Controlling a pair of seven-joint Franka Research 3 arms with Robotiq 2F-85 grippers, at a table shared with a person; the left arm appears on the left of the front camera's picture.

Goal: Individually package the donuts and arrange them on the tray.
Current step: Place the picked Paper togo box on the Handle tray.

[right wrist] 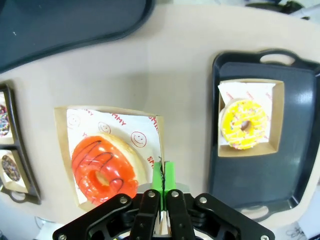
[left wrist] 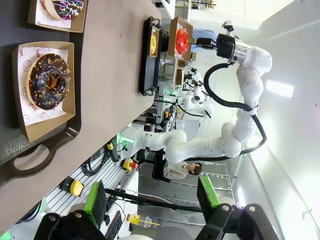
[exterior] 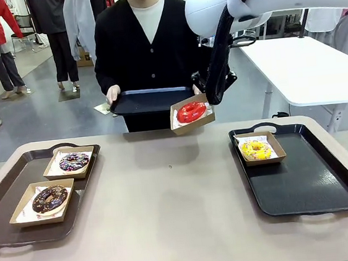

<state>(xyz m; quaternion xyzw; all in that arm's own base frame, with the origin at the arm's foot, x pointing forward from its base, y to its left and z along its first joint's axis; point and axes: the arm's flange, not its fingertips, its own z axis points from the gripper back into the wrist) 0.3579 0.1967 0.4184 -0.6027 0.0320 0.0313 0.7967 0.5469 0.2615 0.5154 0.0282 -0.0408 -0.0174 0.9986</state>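
Donut (right wrist: 103,169), glossy red icing with dark drizzle, in cardboard box (right wrist: 61,145)

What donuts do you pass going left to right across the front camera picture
Chocolate donut → sprinkled donut → red donut, in a box held up by the right hand → yellow donut on the right tray.

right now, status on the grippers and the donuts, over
Right gripper shut on red donut's box, held above the table. Left gripper open, empty. Yellow donut boxed on right tray. Person's tray close behind.
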